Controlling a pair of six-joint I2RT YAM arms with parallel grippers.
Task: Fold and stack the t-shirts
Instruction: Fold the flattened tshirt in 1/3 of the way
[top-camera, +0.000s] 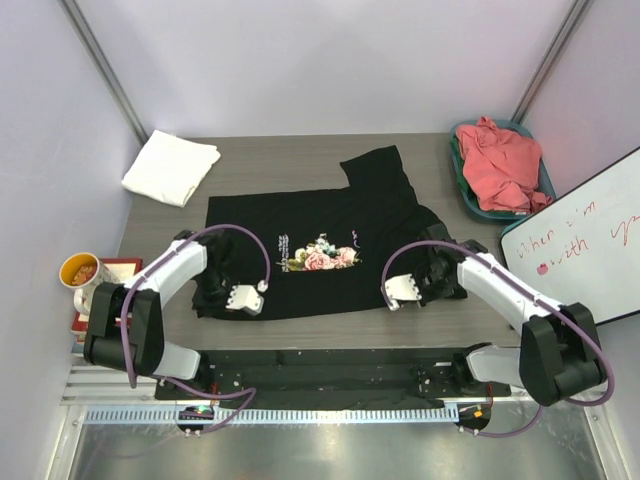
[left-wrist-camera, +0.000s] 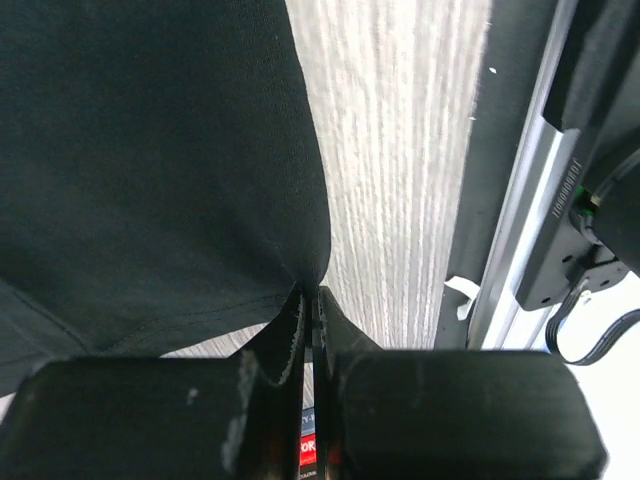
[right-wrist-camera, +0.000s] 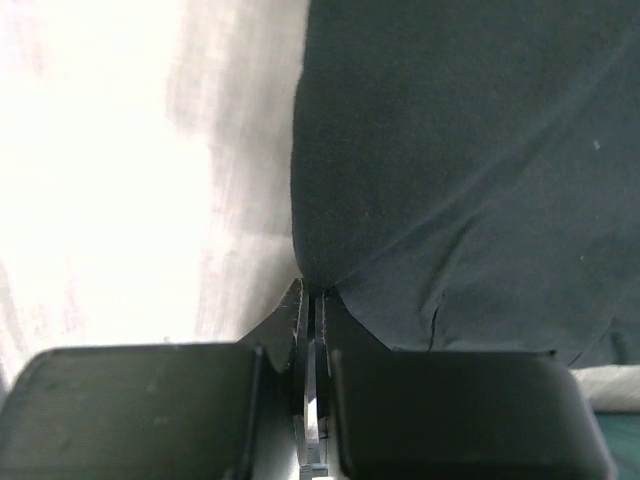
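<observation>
both the left pincer (left-wrist-camera: 308, 300) and the right pincer (right-wrist-camera: 312, 295) are clamped on the near edge of the black tee (top-camera: 300, 220), spread across the counter (top-camera: 280, 152). i judge the spreading is still in hand; next i must open both and let that edge go.

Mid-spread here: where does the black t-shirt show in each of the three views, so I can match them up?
Top external: black t-shirt spread flat, mid-frame.
Left wrist: fills the upper left, edge pinched in the left gripper.
Right wrist: fills the upper right, edge pinched in the right gripper.
Shared landmark: the grey wood-grain tabletop beside the shirt's edge.
</observation>
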